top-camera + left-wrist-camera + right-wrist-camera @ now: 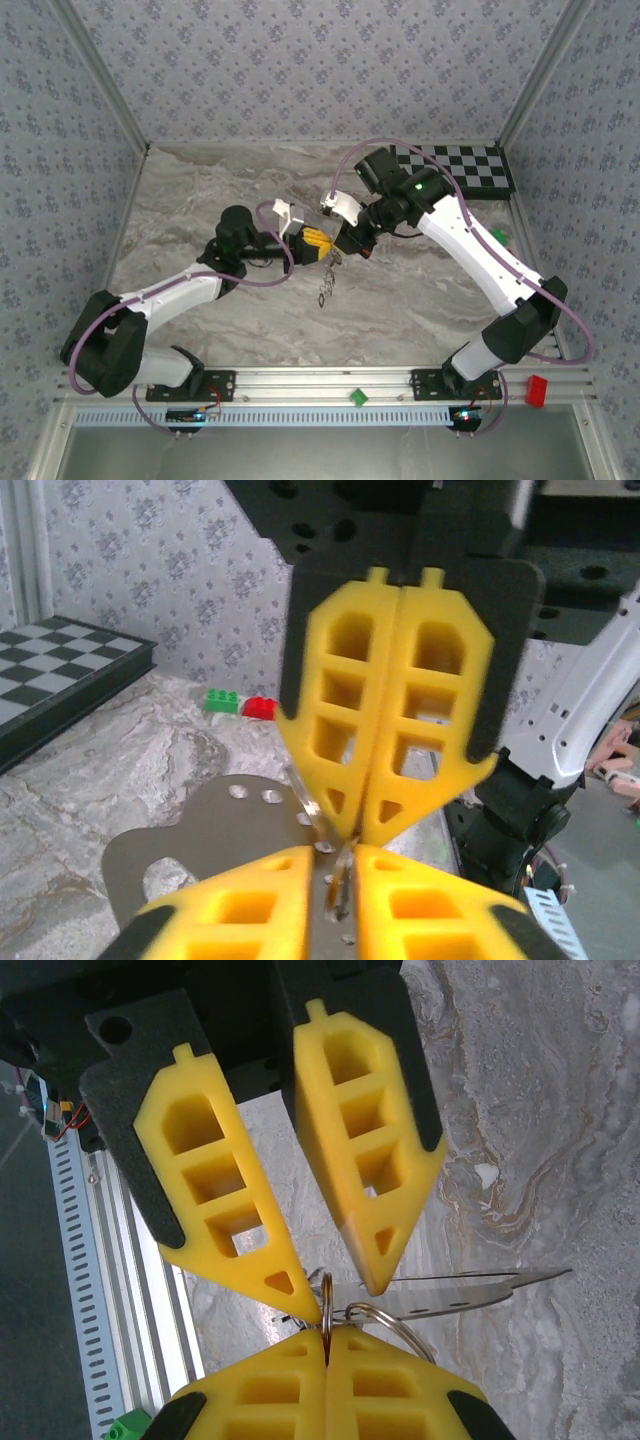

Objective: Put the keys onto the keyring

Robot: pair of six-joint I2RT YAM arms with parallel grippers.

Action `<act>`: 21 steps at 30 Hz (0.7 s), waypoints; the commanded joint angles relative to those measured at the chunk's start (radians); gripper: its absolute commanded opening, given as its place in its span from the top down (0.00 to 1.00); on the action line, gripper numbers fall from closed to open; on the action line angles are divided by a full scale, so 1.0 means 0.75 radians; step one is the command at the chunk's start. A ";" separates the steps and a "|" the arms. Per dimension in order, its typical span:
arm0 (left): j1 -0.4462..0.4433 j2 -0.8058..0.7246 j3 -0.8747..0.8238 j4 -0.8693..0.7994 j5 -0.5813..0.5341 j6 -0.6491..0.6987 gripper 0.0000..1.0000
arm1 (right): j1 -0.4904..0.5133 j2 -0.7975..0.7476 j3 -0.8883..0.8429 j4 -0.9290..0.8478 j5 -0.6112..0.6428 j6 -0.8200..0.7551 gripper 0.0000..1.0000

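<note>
Watching left gripper (335,865): nearly closed; hold, we cannot tell
Right gripper (326,1335): clamps thin silver wire keyring (390,1313)
Room: marble tabletop (200,200) open around

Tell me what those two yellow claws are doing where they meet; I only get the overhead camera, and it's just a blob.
Observer: On its wrist camera the right gripper is shut on the keyring, a thin wire loop poking out past its fingertips.
Operator: And the other claw?
Observer: The left gripper has its tips nearly together right at the ring; whether they grip it, I can't tell.
Operator: Anything else up close?
Observer: A flat grey metal strip with small holes juts out next to the ring.
</note>
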 commanded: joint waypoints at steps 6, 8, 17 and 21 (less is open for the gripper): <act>-0.022 0.039 0.071 -0.006 0.054 0.024 1.00 | 0.021 0.007 0.035 0.001 -0.046 -0.014 1.00; -0.023 0.034 0.065 0.018 0.034 0.005 1.00 | 0.021 -0.002 0.025 0.011 -0.050 -0.008 1.00; -0.022 -0.063 -0.022 0.190 -0.150 -0.085 1.00 | -0.079 -0.248 -0.276 0.373 -0.047 0.145 0.77; -0.025 -0.090 -0.058 0.296 -0.223 -0.145 1.00 | -0.167 -0.429 -0.542 0.719 -0.143 0.331 0.69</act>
